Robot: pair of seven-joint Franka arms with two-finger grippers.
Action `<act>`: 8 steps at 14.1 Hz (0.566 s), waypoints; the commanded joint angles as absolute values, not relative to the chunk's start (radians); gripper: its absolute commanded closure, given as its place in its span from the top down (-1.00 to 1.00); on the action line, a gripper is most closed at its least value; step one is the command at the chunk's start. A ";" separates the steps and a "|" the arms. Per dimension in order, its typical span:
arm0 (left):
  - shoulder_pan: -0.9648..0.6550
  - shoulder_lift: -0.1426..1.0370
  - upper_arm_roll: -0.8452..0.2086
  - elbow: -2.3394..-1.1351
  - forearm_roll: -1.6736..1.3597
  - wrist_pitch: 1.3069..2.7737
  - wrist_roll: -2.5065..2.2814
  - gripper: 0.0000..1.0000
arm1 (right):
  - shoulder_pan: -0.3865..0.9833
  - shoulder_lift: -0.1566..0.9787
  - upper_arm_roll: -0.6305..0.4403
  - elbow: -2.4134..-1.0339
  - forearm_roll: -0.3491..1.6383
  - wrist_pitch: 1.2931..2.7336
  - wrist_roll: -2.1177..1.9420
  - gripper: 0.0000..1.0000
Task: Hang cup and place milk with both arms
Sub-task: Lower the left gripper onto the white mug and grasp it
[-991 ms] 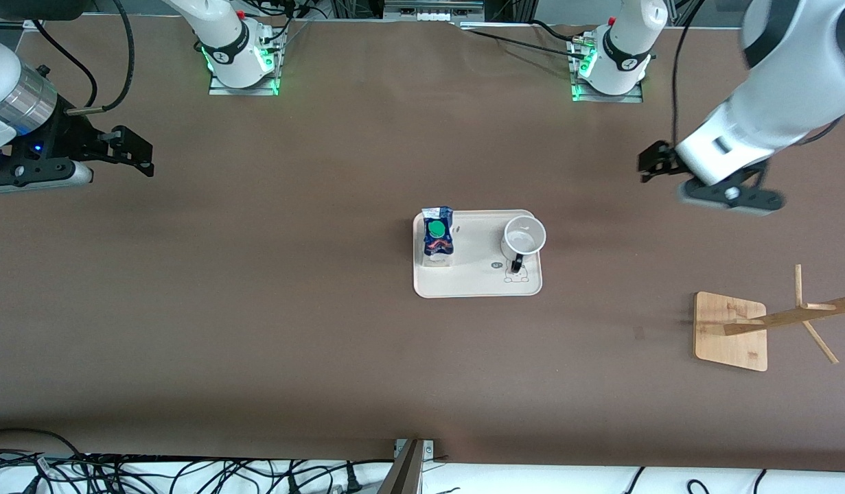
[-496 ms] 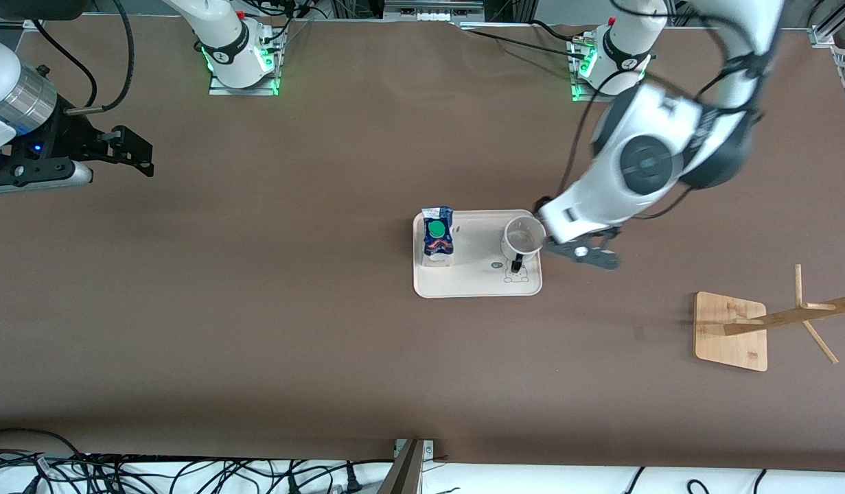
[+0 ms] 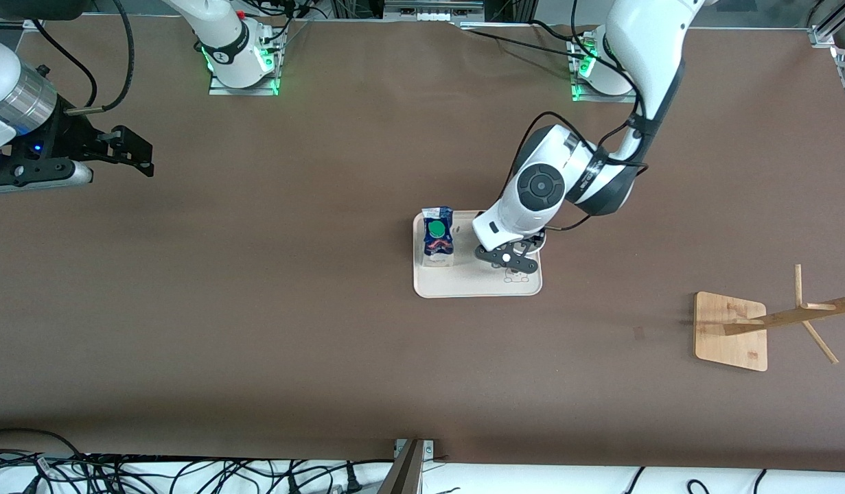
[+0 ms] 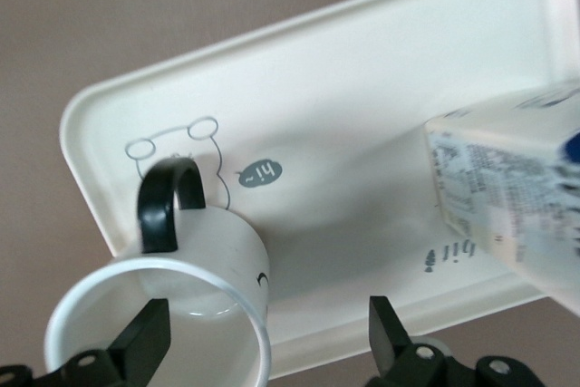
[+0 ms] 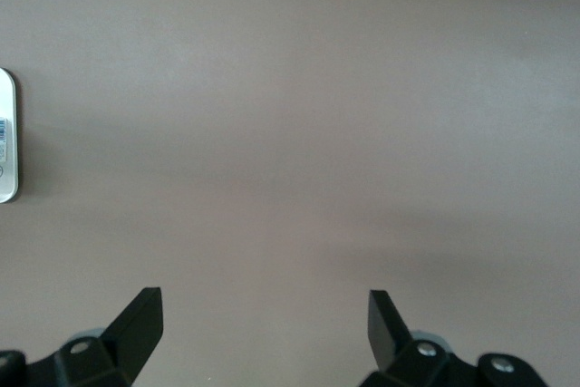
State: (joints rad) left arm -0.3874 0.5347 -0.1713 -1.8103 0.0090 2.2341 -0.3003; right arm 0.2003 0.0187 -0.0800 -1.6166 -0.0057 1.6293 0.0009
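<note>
The white cup [image 4: 204, 265] with its black loop handle [image 4: 168, 201] stands on the cream tray [image 4: 362, 88]. Beside it on the tray is the dark-blue milk [image 3: 437, 237] with a green cap. My left gripper [image 4: 267, 333] is open low over the cup. One finger [image 4: 145, 342] sits over the cup's mouth and the other [image 4: 385, 333] outside its wall, neither pressing. In the front view the left arm hides most of the cup, with the left gripper [image 3: 511, 255] over the tray. My right gripper [image 5: 265, 324] waits open over bare table at the right arm's end.
A wooden cup rack [image 3: 731, 331] with slanted pegs stands at the left arm's end of the table, nearer to the front camera than the tray [image 3: 477, 285]. Cables lie along the table's front edge.
The left arm has swung in from the left arm's end of the table and come down over the cup on the tray. The right arm has not moved.
</note>
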 commanded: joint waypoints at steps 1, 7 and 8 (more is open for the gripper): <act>-0.408 0.499 -0.160 -1.916 0.018 2.315 -0.331 0.56 | 0.199 0.025 -0.078 -1.600 -0.005 1.621 -0.006 1.00; -0.402 0.515 -0.161 -1.913 0.087 2.315 -0.380 -1.00 | 0.198 0.025 -0.078 -1.600 -0.005 1.621 -0.006 1.00; -0.405 0.514 -0.161 -1.908 0.087 2.315 -0.402 -1.00 | 0.199 0.025 -0.078 -1.600 -0.005 1.621 -0.006 1.00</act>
